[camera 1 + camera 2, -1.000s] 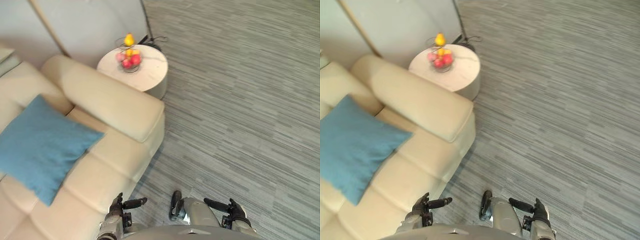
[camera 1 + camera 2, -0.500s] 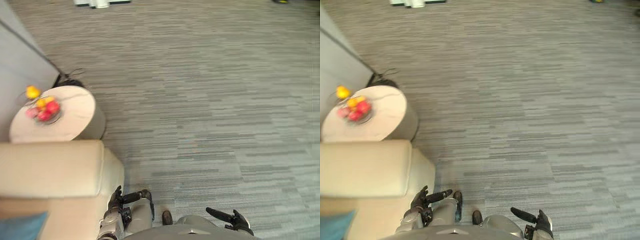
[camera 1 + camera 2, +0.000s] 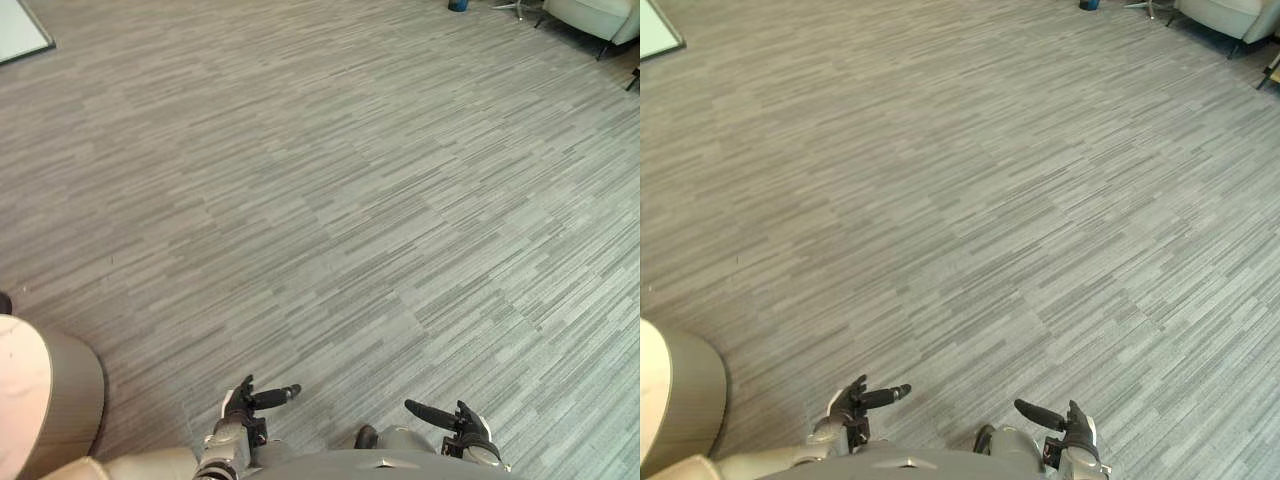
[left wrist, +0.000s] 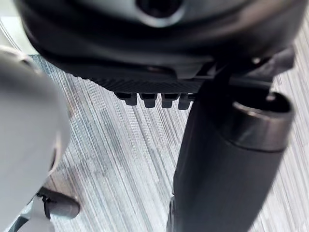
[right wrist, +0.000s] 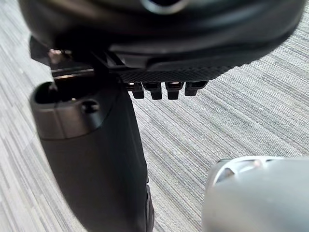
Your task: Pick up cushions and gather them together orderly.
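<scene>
We hold 2 hands low before us, left hand [image 3: 243, 404] and right hand [image 3: 462, 427], fingers straight and relaxed, nothing in either. Ahead lies grey floor [image 3: 330, 200]; where the cushions are we cannot tell. A cream sofa corner [image 3: 140, 467] and round side table [image 3: 40, 395] sit beside our left arm (our 1 clue), so we judge the left hand nearer.

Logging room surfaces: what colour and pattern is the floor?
Grey floor, finely streaked in alternating blocks; best in the left eye view.
</scene>
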Robot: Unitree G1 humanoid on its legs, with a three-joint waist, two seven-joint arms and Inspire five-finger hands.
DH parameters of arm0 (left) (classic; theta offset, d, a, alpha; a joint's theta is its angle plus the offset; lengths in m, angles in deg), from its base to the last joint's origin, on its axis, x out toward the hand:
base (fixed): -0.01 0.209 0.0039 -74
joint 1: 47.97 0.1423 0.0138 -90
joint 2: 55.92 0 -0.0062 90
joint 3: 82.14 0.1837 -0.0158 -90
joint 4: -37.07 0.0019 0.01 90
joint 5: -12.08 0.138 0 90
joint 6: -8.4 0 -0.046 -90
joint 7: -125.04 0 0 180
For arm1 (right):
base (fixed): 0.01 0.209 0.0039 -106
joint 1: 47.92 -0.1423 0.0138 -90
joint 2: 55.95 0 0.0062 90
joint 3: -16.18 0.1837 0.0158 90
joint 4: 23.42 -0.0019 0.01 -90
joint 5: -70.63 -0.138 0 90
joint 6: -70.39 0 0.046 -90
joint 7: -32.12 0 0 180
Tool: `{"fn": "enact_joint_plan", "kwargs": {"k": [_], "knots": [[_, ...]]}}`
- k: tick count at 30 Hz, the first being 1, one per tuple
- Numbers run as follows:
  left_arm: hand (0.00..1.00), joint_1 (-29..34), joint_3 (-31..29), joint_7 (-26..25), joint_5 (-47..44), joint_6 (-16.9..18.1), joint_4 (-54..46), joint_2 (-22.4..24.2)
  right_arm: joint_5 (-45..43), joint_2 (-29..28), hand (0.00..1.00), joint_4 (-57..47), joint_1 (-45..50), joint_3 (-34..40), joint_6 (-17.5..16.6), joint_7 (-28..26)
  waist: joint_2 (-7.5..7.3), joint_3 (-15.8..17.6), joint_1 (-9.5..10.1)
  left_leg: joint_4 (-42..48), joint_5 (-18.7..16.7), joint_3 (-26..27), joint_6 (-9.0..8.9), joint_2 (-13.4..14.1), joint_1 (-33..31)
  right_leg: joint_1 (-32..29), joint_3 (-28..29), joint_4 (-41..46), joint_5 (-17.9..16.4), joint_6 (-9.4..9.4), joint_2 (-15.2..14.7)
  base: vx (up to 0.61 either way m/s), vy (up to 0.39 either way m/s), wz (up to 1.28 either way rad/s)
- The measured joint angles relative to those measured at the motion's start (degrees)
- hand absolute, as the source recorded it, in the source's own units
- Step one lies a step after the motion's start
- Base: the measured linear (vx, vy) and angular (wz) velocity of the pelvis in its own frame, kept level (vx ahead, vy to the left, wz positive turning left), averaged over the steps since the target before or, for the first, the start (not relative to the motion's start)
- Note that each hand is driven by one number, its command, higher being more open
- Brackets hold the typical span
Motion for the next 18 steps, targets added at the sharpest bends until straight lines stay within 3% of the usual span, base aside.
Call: {"fn": "enact_joint_plan", "kwargs": {"k": [3, 4, 5, 6, 8, 9, 10, 11, 12, 13, 16, 18], "knots": [[1.00, 1.38, -1.03, -0.10, -0.09, 0.02, -0.24, 0.32, -0.74, -0.04, 1.00, -0.02, 0.21, 1.04, -0.17, -0.14, 2.56, 0.22, 0.45, 11.23, 0.19, 0.27, 0.34, 4.19, -4.49, 4.98, 2.33, -3.73, -0.27, -0.40, 4.36, 0.23, -0.026, -0.58], [1.00, 1.55, -4.42, -0.06, -0.02, -0.14, -0.53, 0.50, -1.26, -0.91, 1.00, -1.08, 0.62, 0.95, -0.16, 0.16, 2.56, 0.67, 1.27, 23.81, -0.99, -0.25, 3.59, 7.17, -8.51, 7.30, 5.71, -4.68, -1.25, -0.65, 5.78, 0.22, 0.029, -0.82], [1.00, 1.42, -5.13, -0.09, -0.04, -0.08, -1.17, 0.49, -1.27, -1.29, 1.00, -1.53, 0.54, 0.87, -0.12, 0.34, 2.06, 1.05, 1.49, 28.36, -2.38, -1.47, 4.67, 7.11, -10.32, 7.90, 7.37, -4.88, -1.63, -0.78, 5.68, 0.18, 0.046, -0.83], [1.00, 1.33, -5.17, -0.20, -0.01, 0.02, -2.23, 0.48, -1.29, -1.70, 1.00, -1.90, 0.41, 0.79, -0.04, 0.65, 1.49, 1.58, 1.57, 31.27, -4.11, -3.10, 4.34, 6.16, -12.36, 8.77, 9.26, -5.30, -1.71, -0.86, 5.13, 0.22, 0.073, -0.65], [1.00, 0.85, -5.10, -0.12, 0.00, 0.48, -3.00, 0.42, -1.63, -2.22, 1.00, -2.03, 0.16, 0.75, 0.04, 0.87, 0.42, 2.68, 1.79, 29.58, -5.19, -4.91, 3.89, 3.58, -15.15, 10.46, 11.82, -6.40, -1.71, -0.85, 3.09, 0.27, 0.136, -0.74], [1.00, 0.43, -5.08, -0.14, 0.01, 0.84, -3.09, 0.89, -1.84, -2.37, 1.00, -2.07, 0.28, 0.82, 0.13, 0.94, 0.36, 2.97, 2.09, 23.80, -4.49, -6.65, 3.41, 1.49, -16.90, 11.26, 13.51, -6.60, -1.87, -0.55, 1.48, 0.31, 0.209, -0.96], [1.00, 0.40, -5.11, -0.29, 0.03, 1.01, -3.48, 1.63, -2.22, -2.39, 1.00, -2.24, 0.57, 0.75, 0.15, 0.97, 0.97, 2.72, 2.49, 15.68, -1.61, -9.99, 2.40, -0.15, -17.54, 11.65, 15.49, -6.57, -2.86, 1.29, 0.41, 0.35, 0.254, -1.20], [1.00, 0.74, -5.39, -0.30, -0.12, 1.14, -3.23, 2.71, -2.27, -2.14, 1.00, -2.65, 1.00, 0.55, 0.17, 0.97, 2.66, 2.32, 3.00, 9.65, 5.82, -12.50, 0.20, 0.19, -16.83, 12.05, 17.54, -6.60, -4.28, 3.71, 0.56, 0.30, 0.226, -1.05], [1.00, 0.46, -5.83, -0.32, -0.10, 1.14, -2.91, 2.53, -2.22, -2.20, 1.00, -2.56, 1.11, 0.57, 0.27, 0.95, 2.66, 2.12, 3.22, 10.21, 6.09, -11.75, 1.24, -0.51, -16.32, 12.43, 18.80, -6.56, -5.08, 5.03, -0.10, 0.28, 0.203, -0.82], [1.00, 0.19, -6.09, -0.53, 0.07, 1.08, -2.77, 2.20, -2.23, -2.91, 1.00, -2.98, 1.10, -0.20, 0.59, 0.55, 1.34, 1.45, 2.75, 9.57, 4.63, -10.02, 1.77, -1.68, -15.66, 11.95, 20.08, -6.21, -4.92, 5.29, -1.74, 0.21, 0.130, -0.45], [1.00, 0.22, -6.31, -0.31, 0.15, 1.01, -2.97, 1.87, -2.27, -3.71, 1.00, -3.56, 1.73, -0.09, 0.76, 0.72, 0.24, 0.82, 2.71, 11.72, 1.12, -8.15, 2.70, -2.57, -14.77, 11.72, 21.87, -4.03, -4.61, 5.91, -3.15, 0.32, 0.143, -0.40], [1.00, 1.33, -6.41, -0.51, 0.54, 0.51, -2.93, 1.46, -2.22, -3.98, 1.00, -4.80, 2.87, -0.12, 1.01, 0.59, -0.33, -0.17, 3.45, 11.51, -1.72, -4.40, 3.79, -2.29, -10.50, 9.16, 24.93, 4.98, -4.66, 6.59, -4.00, 0.34, 0.105, -0.78]]}}
